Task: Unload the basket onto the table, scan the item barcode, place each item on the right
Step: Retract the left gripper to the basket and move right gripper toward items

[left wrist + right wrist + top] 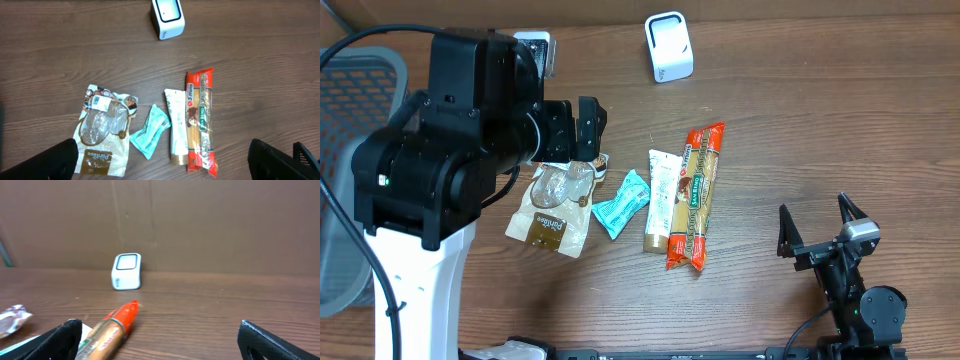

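Four items lie in a loose row in the middle of the wooden table [800, 120], none of them held. Furthest left is a brown snack bag [550, 208] with a clear window and a white label near its far end. Just right of it is a small teal packet [621, 203], lying at a slant. Next comes a pale tube [662, 200] with its gold cap towards the near side, and it touches a long red-ended pasta packet [697, 197] along its right side. The white scanner [668, 46] stands upright at the far side of the table, well apart from the row and roughly in line with the tube. The left gripper [162, 150] hangs above the table over the left part of the row. Its jaws are spread wide with nothing between them, and its camera looks straight down on all four items and the scanner. The right gripper [817, 225] sits low at the near right, well apart from the pasta packet. Its jaws are also released and empty, and it faces the far side, where the scanner stands.
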Available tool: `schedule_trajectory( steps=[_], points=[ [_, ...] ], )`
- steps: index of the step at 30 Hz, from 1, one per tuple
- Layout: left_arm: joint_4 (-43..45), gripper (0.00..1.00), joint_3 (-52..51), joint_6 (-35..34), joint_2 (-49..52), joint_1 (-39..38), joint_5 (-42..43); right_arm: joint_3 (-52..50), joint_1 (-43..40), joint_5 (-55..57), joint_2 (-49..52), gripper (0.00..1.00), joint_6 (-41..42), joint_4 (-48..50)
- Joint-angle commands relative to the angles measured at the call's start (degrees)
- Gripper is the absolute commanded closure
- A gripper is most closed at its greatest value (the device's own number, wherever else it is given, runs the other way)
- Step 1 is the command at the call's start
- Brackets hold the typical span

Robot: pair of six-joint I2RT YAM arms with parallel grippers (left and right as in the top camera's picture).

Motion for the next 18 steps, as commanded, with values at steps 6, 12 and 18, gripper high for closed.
schedule_trajectory(
  steps=[6, 12, 18],
  points=[
    [0.07, 0.0, 0.37, 1.36, 1.44, 0.24, -0.63, -0.57, 0.35, -8.7, -0.57, 0.0, 5.55, 0.17],
    [2.73, 0.0, 0.39, 10.47, 0.85, 3.15, -3.56, 0.7, 0.33, -10.43, -0.57, 0.0, 5.81, -2.75],
    [-0.92, 0.0, 0.39, 12.7, 0.74, 18.49, 5.14, 1.09, 0.31, -10.34, -0.31, 0.0, 5.79, -5.09]
  ],
)
